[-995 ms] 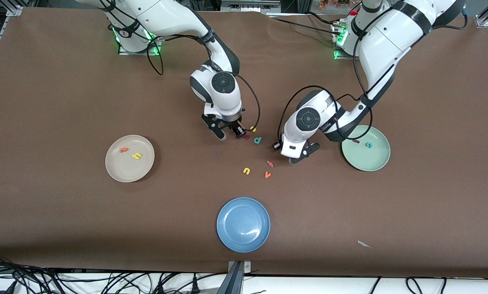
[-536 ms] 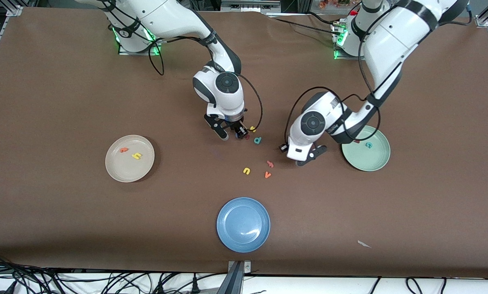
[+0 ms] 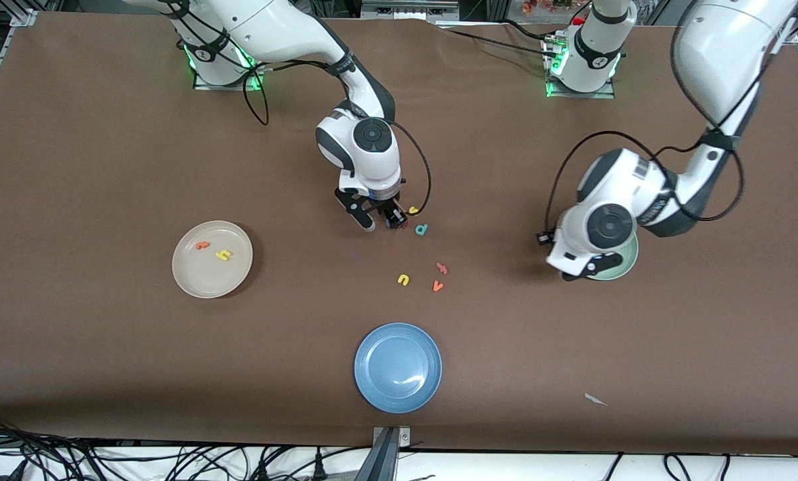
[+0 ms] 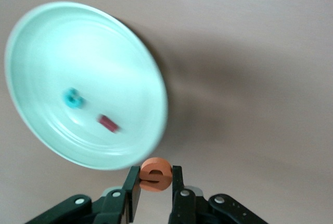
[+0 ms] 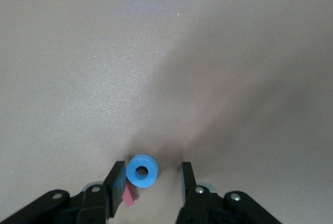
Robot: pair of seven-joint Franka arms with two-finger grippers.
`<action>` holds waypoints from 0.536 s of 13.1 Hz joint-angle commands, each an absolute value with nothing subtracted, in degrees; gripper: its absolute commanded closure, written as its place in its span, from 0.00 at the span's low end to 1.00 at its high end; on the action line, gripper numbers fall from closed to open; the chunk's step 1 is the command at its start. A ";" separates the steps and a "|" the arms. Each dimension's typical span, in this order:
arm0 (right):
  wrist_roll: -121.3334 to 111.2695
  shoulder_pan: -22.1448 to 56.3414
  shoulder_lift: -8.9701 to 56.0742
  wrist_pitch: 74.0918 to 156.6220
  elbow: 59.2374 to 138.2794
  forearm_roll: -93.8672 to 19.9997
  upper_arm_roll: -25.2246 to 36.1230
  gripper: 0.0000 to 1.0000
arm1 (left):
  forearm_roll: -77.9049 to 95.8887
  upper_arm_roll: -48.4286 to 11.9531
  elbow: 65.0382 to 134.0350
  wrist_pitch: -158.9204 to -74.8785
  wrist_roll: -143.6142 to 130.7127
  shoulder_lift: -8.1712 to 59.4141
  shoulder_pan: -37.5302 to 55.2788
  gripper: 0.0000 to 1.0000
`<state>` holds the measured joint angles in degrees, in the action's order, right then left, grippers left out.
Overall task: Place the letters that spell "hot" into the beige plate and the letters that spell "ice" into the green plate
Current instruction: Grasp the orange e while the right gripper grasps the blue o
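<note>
Currently two steps run at once. Left claw (image 4: 155, 188) is clamped on the orange "e" (image 4: 155, 174), hanging over the counter (image 3: 105, 153) just at the rim of the green plate (image 4: 31, 36), where the teal "c" (image 4: 73, 98) and dark red "i" (image 4: 108, 123) already lie. Next: carry it over the plate and let go. Right claw (image 5: 149, 180) stands parted, low around the blue "o" (image 5: 142, 171), a dark red letter (image 5: 129, 195) beside one finger; it should close on the ring alone. Well away, the beige plate (image 3: 188, 280) holds the "h" (image 3: 223, 254) and "t" (image 3: 202, 245).

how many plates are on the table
3. The beige plate is toward the right arm's end, the blue plate is nearest the front camera, and the green plate is toward the left arm's end, mostly covered by the left arm.
</note>
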<state>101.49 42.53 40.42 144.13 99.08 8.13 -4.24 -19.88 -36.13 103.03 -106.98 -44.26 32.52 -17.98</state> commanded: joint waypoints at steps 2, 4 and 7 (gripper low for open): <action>103.09 43.33 43.06 144.23 97.21 10.54 -3.17 0.49 | -20.91 -36.47 105.20 -106.08 -33.95 31.38 -23.72 1.00; 103.18 43.50 44.12 145.11 96.16 10.55 -3.16 0.49 | -21.27 -36.39 105.29 -106.00 -32.17 31.38 -24.87 1.00; 103.01 43.77 44.21 145.11 95.98 10.63 -2.82 0.49 | -22.32 -36.12 105.29 -106.00 -31.55 31.73 -25.14 1.00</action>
<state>101.49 42.75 41.65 144.59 98.16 9.09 -3.91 -20.80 -35.92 104.48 -106.64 -32.86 32.57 -24.93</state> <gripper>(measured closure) 0.489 0.744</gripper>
